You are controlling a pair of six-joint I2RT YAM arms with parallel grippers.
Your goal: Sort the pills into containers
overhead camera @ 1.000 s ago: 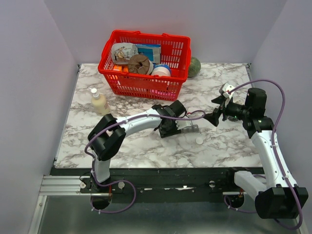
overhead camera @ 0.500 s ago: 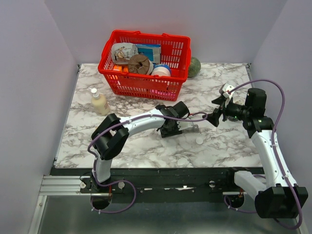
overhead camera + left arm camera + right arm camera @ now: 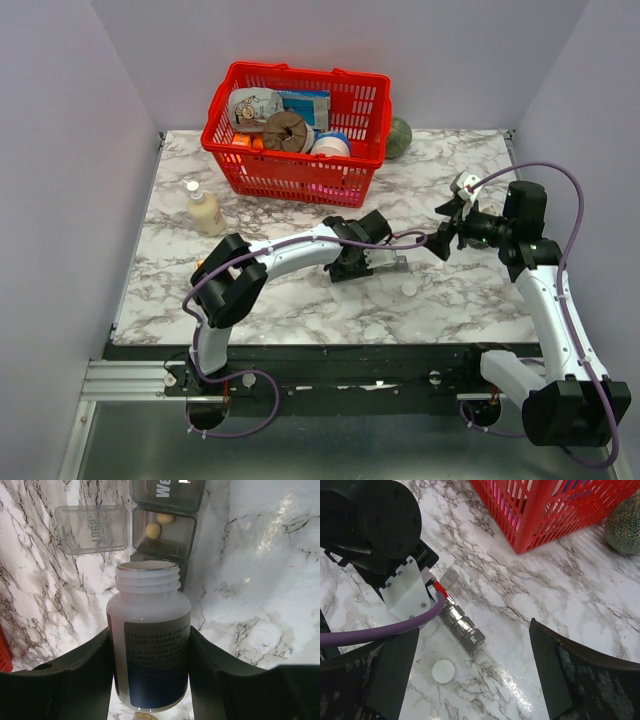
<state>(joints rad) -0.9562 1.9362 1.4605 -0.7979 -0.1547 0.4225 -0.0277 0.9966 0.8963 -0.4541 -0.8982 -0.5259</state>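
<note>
Left tool (image 3: 150,652) clamps uncapped bottle (image 3: 150,630); right tool (image 3: 472,666) spread wide, empty.
Bottle mouth faces containers (image 3: 186,541) at 12 o'clock; two pills (image 3: 153,529) inside unlidded compartment.

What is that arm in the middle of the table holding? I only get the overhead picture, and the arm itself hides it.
Observer: The left wrist camera shows the left claw gripping an uncapped white bottle, mouth towards a grey pill box.
Visitor: Anything in the box?
Observer: One compartment's clear lid is flipped open, with two yellowish pills inside.
Visitor: And that white dot nearby?
Observer: The right wrist camera shows a flat white disc, probably the bottle's cap, lying loose beside the box's end marked Sat.
</note>
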